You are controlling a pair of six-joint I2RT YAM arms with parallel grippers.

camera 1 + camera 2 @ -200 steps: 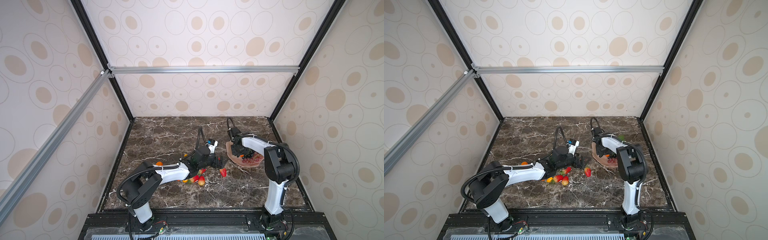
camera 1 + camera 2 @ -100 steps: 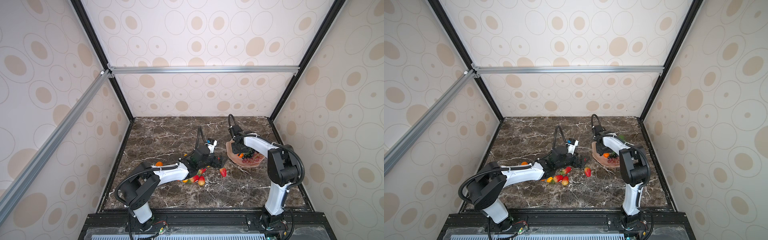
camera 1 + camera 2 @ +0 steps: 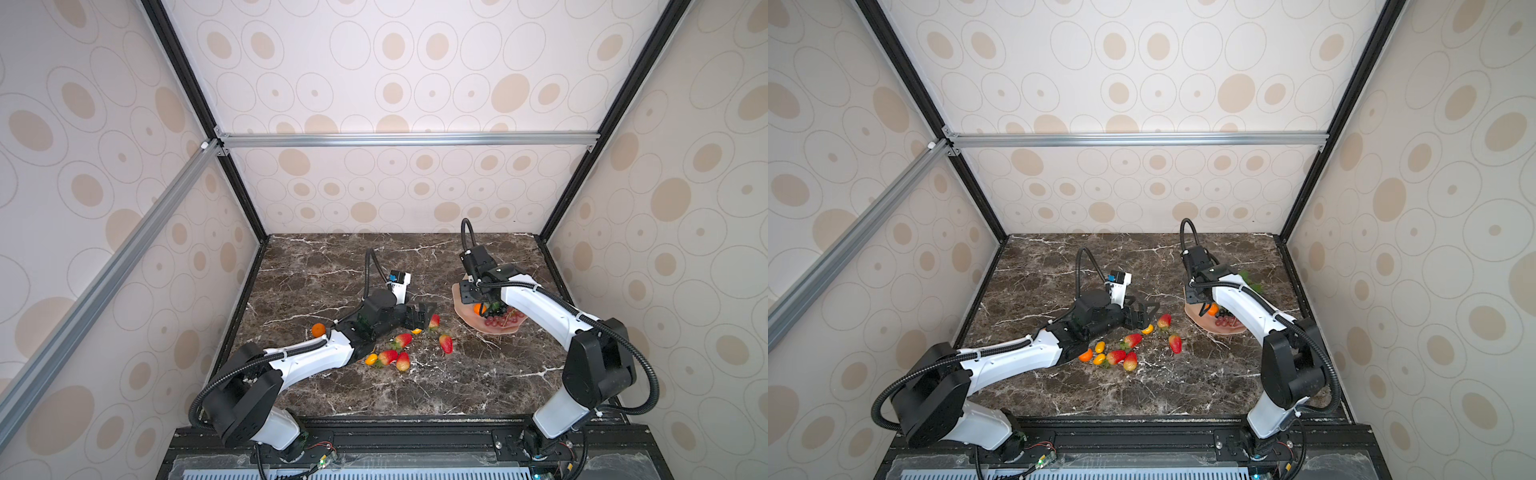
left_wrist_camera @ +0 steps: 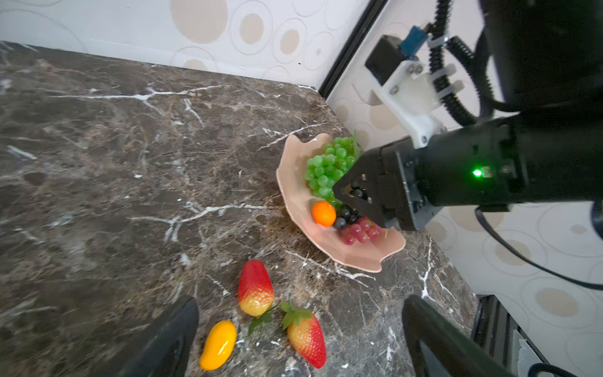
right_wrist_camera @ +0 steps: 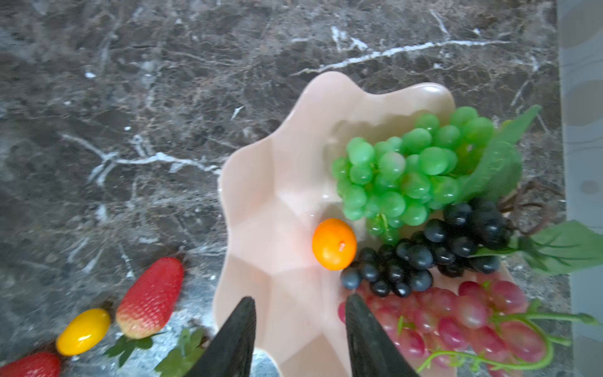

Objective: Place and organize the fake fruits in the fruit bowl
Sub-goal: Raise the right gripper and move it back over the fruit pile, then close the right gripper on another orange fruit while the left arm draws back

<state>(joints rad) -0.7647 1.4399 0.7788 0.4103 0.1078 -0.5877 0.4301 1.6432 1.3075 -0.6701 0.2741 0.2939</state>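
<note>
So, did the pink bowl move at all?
No. In a top view the fruit bowl sits on the same patch of the table as a second ago, no nearer to and no farther from the black corner post.

Both top views looked steeply down from above the bench's (image 3: 332, 266) front edge, taking in all of it. My two wrist cameras sat close, sharing the fruit bowl (image 5: 270, 202).

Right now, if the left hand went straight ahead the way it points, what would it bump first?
Probably the nearest strawberry, lying on the table between the fingers of the open left hand. A second strawberry sits just beyond. The hand's height above them is unclear.
</note>
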